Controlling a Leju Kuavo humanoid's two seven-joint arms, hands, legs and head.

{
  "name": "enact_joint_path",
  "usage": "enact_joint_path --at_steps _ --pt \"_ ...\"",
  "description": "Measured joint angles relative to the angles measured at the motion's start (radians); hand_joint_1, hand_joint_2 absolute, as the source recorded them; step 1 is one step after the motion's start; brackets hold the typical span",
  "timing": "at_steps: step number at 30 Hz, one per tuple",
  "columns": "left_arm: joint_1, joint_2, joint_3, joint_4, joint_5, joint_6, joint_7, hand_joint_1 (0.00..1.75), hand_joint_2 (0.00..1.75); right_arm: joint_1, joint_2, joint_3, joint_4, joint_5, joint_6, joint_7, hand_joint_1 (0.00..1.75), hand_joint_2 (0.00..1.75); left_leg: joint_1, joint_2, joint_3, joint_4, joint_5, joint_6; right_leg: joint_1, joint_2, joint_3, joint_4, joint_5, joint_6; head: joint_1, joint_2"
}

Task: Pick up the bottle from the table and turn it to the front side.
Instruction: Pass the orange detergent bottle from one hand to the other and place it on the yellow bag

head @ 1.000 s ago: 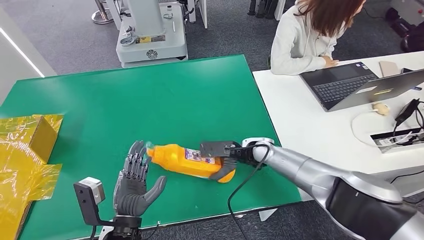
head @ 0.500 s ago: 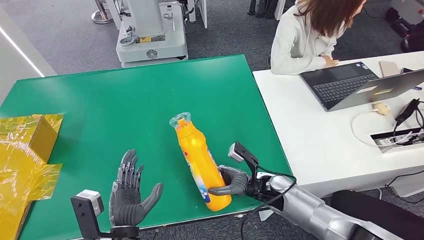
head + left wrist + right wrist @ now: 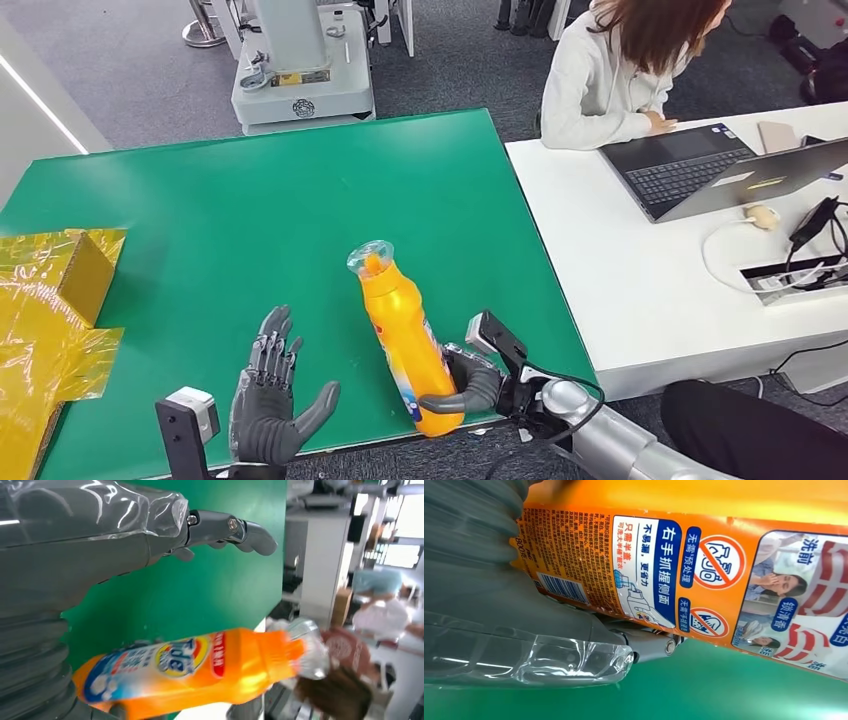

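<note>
- The orange detergent bottle (image 3: 405,340) is up off the green bench (image 3: 250,210), tilted, cap away from the robot.
- The right hand (image 3: 465,385) grips its bottom end.
- The left hand (image 3: 268,405) is open, holding nothing.
- Picking up looks done; turning may be part-way.

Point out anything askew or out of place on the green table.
The orange detergent bottle leans tilted, not upright, gripped low by the right hand at the green table near edge. Crumpled yellow wrap lies beside a yellow box.

Bottle (image 3: 405,340) swung from lying flat to upright in right robot hand (image 3: 470,385), nearer table edge.
</note>
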Motion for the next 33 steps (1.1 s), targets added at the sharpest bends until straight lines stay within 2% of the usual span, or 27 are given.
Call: enact_joint_path --at_steps 4,7,11,15,21,27,33 --pt "-0.063 0.021 -0.032 0.0 -0.004 -0.109 0.045 0.0 1.75 -0.048 0.018 -0.022 -0.042 0.174 -0.061 -0.089 1.75 1.75 0.0 0.001 0.0 0.0 0.001 0.0 0.0 0.001 0.0 0.001 0.001 0.0 0.0 0.0" --pt "-0.128 0.046 -0.055 0.004 0.001 -0.178 0.066 0.0 1.75 -0.093 0.053 -0.025 -0.067 0.272 -0.095 -0.098 1.75 1.75 0.0 0.001 0.001 0.0 0.002 0.0 0.0 0.001 0.0 0.001 0.002 -0.001 0.0 0.0" --pt "-0.224 0.091 -0.083 0.038 0.006 -0.206 0.059 0.0 1.75 -0.126 0.092 -0.024 -0.083 0.365 -0.134 -0.097 1.75 1.75 0.001 -0.001 0.001 0.0 0.004 -0.002 0.0 -0.001 0.0 0.002 0.002 -0.001 0.0 0.0" --pt "-0.32 0.133 -0.116 0.089 0.016 -0.218 0.049 0.0 1.75 -0.145 0.117 -0.018 -0.084 0.401 -0.137 -0.084 1.75 1.75 0.001 0.0 0.001 0.0 0.004 -0.002 0.001 0.0 -0.001 0.003 0.002 -0.002 0.0 0.0" --pt "-0.431 0.169 -0.163 0.136 0.02 -0.227 0.062 0.0 1.75 -0.155 0.142 -0.003 -0.082 0.431 -0.151 -0.047 1.75 1.75 0.0 0.0 0.001 0.0 0.004 -0.002 0.001 0.0 -0.001 0.003 0.002 -0.002 0.0 0.0" --pt "-0.466 0.198 -0.181 0.142 0.033 -0.236 0.086 0.0 1.75 -0.119 0.146 0.012 -0.093 0.457 -0.155 -0.03 1.75 1.75 0.0 0.0 0.001 0.0 0.004 -0.002 0.001 0.0 -0.001 0.002 0.002 -0.002 0.0 0.0" --pt "-0.487 0.225 -0.184 0.14 0.123 -0.295 0.11 0.0 1.75 -0.107 0.154 0.017 -0.094 0.474 -0.156 -0.013 1.75 1.75 0.0 0.0 0.001 0.0 0.004 -0.002 0.001 0.0 -0.001 0.002 0.002 -0.002 0.0 0.0"
